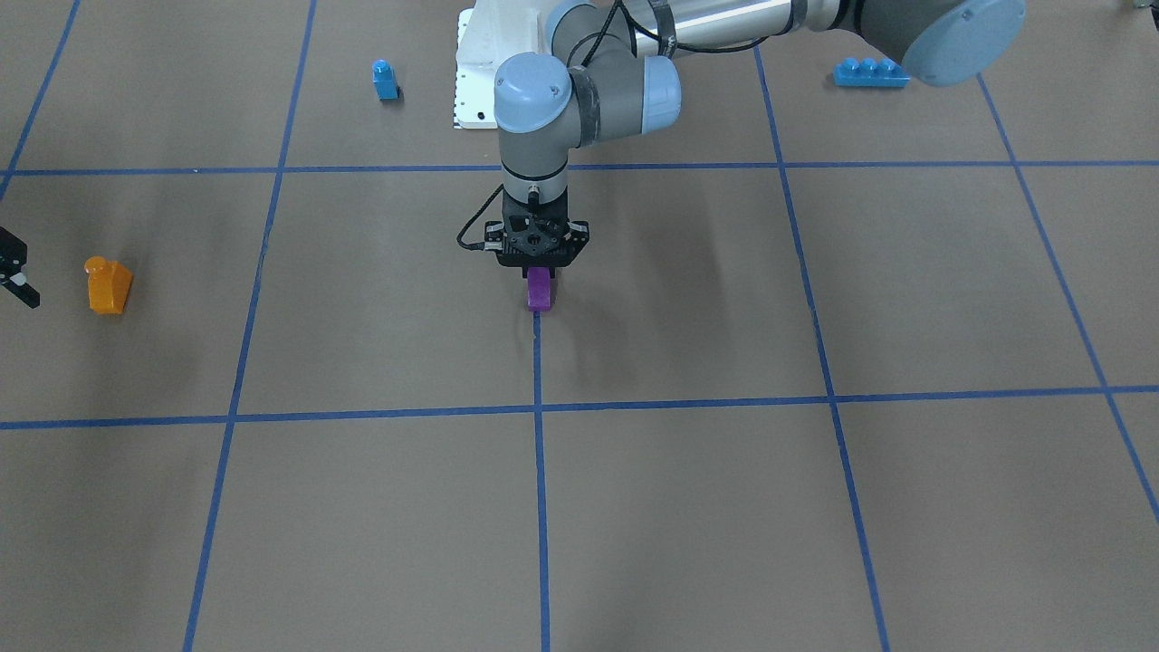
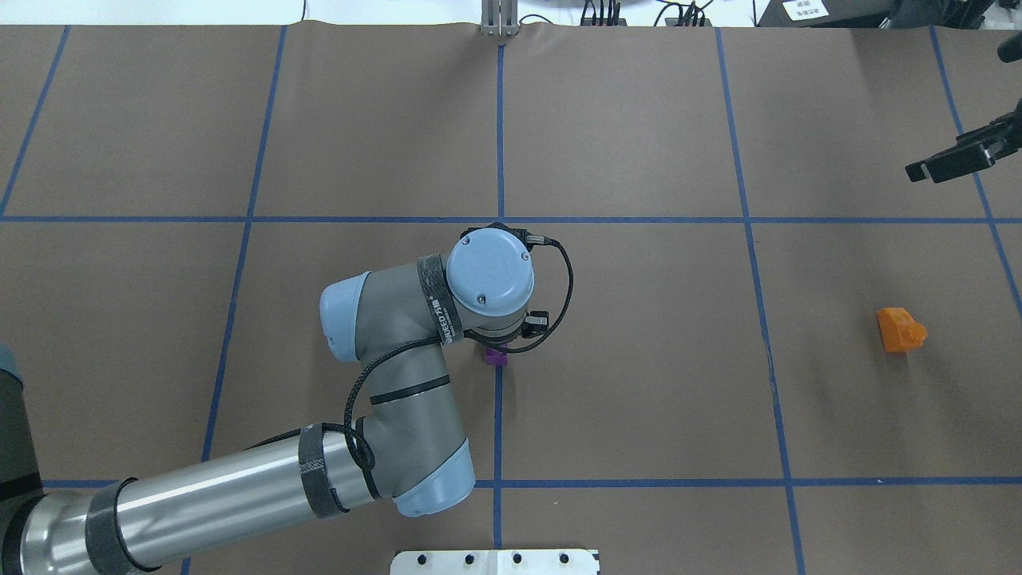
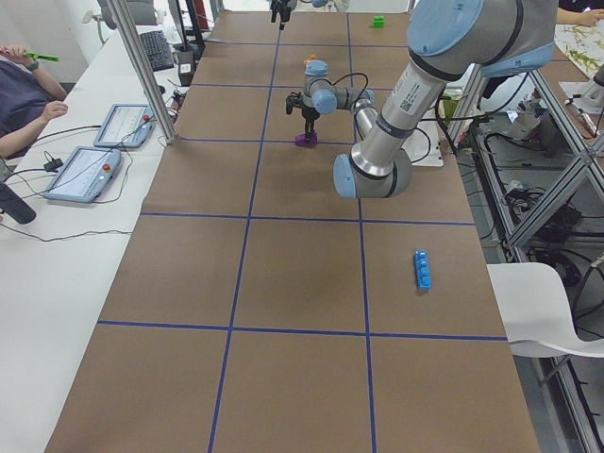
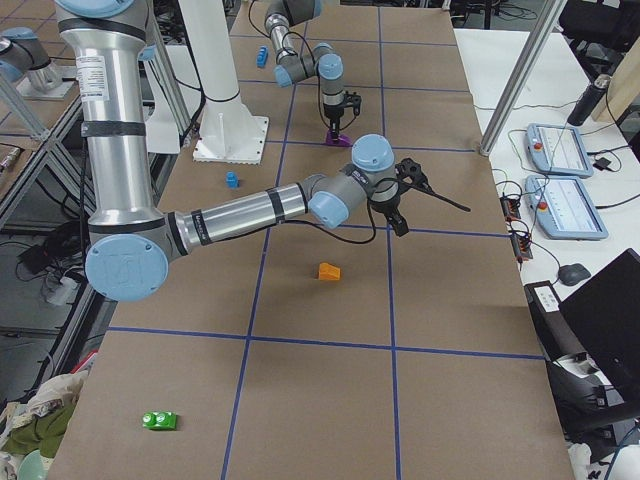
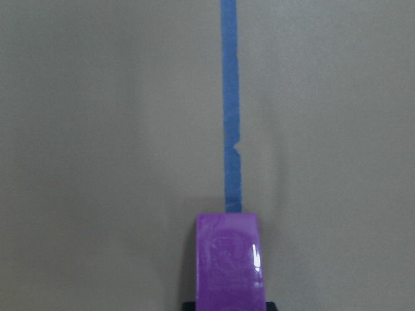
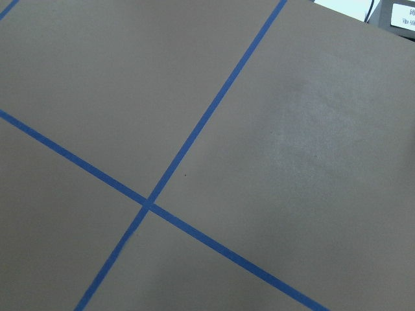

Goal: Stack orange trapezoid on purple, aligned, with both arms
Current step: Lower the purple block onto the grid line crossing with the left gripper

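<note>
The purple block (image 1: 540,292) is seen near the middle of the brown worktop (image 1: 724,507), seated on a blue tape line (image 5: 229,97) that runs away from it in the left wrist view. The left arm (image 2: 399,383) is reached out over it with the wrist turned straight down, and the left fingers (image 1: 532,265) are brought down around the block's upper part and pressed against its sides, so that it is pinched between them; the block's base appears to rest on the worktop. In the left wrist view the block's glossy sloped face is shown at the bottom centre, with a black edge just beneath it. The orange block (image 2: 901,329) is found well apart from the purple one, far out on the robot's right side of the worktop, alone inside a taped square and touched by nothing. The right arm (image 4: 240,215) is stretched high above the worktop, and the right fingers (image 2: 930,166) are held spread apart in the air, nothing between them, near the orange block but clear of it. Mostly bare worktop and crossing tape lines are shown by the right wrist view. A small blue block (image 1: 385,80) is set near the white pedestal base (image 1: 475,81), a longer blue brick (image 1: 869,72) is placed on the robot's left side, and a green brick (image 4: 160,420) is seen at the worktop's right end.
</note>
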You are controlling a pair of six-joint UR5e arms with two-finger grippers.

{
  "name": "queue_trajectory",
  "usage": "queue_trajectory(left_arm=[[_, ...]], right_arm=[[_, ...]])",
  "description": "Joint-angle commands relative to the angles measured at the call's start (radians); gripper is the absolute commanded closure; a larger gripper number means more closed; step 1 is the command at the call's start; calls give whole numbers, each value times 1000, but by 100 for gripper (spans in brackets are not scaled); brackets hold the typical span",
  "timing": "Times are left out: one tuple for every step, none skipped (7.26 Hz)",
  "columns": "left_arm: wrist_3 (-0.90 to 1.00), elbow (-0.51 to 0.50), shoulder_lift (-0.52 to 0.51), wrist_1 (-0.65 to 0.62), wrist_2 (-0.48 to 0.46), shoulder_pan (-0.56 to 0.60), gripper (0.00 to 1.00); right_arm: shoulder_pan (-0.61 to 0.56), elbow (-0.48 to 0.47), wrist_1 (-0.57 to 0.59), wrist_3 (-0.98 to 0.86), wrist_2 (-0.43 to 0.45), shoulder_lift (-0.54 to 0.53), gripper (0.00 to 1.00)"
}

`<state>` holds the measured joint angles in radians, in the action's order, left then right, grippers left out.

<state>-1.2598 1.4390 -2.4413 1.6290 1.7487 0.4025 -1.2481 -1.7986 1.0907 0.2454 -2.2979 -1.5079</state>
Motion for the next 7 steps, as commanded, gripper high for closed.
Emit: queue_trajectory(left_arm=[[0, 0, -1, 2, -18, -13, 51], [0, -5, -1, 12, -43, -22, 19], [-1, -20, -1, 34, -48, -27, 1], [-1, -22, -2, 41, -46, -27, 1], [8, -11, -2, 40, -45, -21, 1], [10, 45, -1, 31, -37, -2, 1], [11, 119, 5, -16, -37, 12, 1]], right_arm=[[-1, 1, 0, 0, 0, -3, 0], [1, 1, 0, 0, 0, -5, 0], [-1, -1, 0, 0, -2, -8, 0], [1, 1, 0, 0, -3, -11, 0], [1, 1, 0, 0, -6, -14, 0], [3, 1, 0, 2, -8, -31, 0], [4, -5, -2, 18, -11, -50, 0]])
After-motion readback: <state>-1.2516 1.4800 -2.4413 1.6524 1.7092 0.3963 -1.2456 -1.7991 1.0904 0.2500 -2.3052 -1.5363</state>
